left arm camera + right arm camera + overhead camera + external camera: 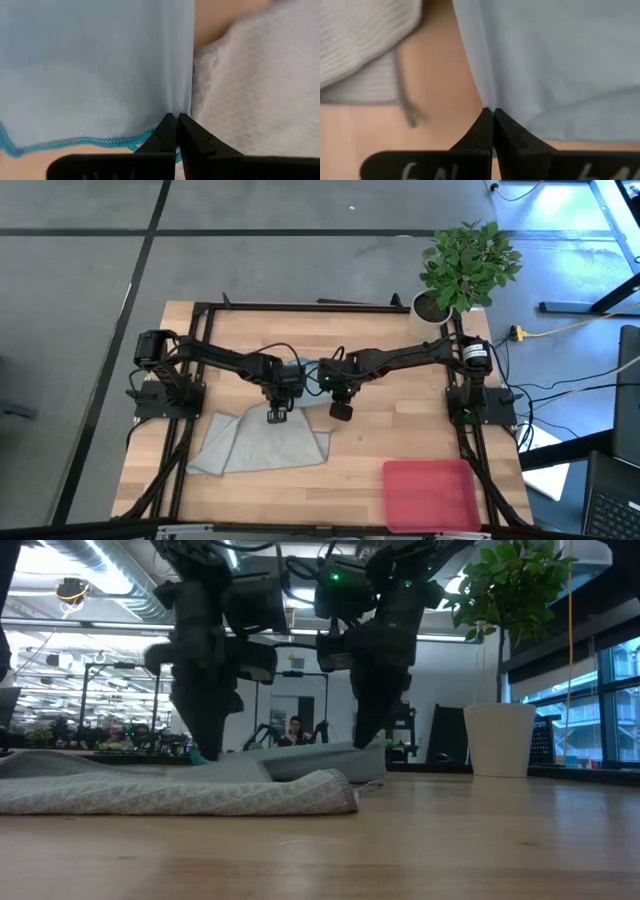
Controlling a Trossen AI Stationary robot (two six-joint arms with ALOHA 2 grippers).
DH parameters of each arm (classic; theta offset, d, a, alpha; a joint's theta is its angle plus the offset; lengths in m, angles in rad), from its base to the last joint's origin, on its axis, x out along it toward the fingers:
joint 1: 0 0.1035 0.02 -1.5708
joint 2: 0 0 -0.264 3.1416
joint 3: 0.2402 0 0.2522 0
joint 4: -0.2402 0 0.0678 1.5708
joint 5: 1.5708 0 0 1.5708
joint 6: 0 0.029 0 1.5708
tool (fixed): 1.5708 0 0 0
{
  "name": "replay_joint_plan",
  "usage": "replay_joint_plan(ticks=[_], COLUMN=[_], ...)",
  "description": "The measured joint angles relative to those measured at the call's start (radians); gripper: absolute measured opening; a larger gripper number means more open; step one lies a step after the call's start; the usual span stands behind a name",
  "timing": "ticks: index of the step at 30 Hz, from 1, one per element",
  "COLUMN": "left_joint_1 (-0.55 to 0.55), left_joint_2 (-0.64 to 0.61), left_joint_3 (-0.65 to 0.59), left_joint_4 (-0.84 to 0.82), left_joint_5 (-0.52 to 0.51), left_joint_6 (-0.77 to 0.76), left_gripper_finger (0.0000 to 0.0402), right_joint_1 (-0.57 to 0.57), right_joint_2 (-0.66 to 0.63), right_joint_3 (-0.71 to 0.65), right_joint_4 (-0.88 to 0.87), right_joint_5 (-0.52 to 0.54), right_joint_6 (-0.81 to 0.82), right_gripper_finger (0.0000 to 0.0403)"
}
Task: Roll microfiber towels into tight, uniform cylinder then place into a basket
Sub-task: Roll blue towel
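Note:
A small light blue towel (300, 762) stretches low over the table between my two grippers. In the high view the arms mostly hide it. My left gripper (277, 416) and my right gripper (341, 411) stand side by side at mid-table, both pointing steeply down and both shut on this towel. A larger pale grey-green towel (262, 444) lies crumpled on the table just in front of them, toward the left. The pink basket (430, 492) sits flat at the near right corner. My left gripper pinches the blue towel between its two fingers at a corner (170, 107), where a side edge meets the teal-stitched hem. The fingers come steeply from above. Fine creases fan out from the fingertips and the cloth spreads flat beyond them. My right gripper pinches the blue towel's side edge (487, 102) near a corner between its two fingers, coming steeply from above. The cloth spreads away from the fingertips, with faint creases running toward them, and bare table shows beside it.
A potted plant (462, 265) in a white pot (497, 738) stands at the far right corner. Bare wood lies between the grey-green towel and the basket. Black frame rails (300, 306) border the far edge and the sides.

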Motion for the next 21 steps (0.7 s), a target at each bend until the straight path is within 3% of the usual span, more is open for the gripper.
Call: replay_joint_plan(ticks=[4,11,21], left_joint_1=[-0.035,-0.028,-0.020], left_joint_2=[0.000,-0.007,-0.007], left_joint_3=[0.000,-0.002,-0.002], left_joint_4=[-0.001,0.010,0.018], left_joint_5=[0.016,-0.048,-0.041], left_joint_6=[0.046,0.048,0.072], left_gripper_finger=[0.0000,0.0000,0.0000], right_joint_1=[0.012,-0.002,-0.051], right_joint_2=[0.000,0.000,0.018], right_joint_3=[0.000,0.000,0.000], right_joint_4=[0.017,0.053,0.065], right_joint_5=[-0.045,0.129,0.132], right_joint_6=[-0.018,0.076,0.082], right_gripper_finger=[0.0005,0.0005,0.0005])
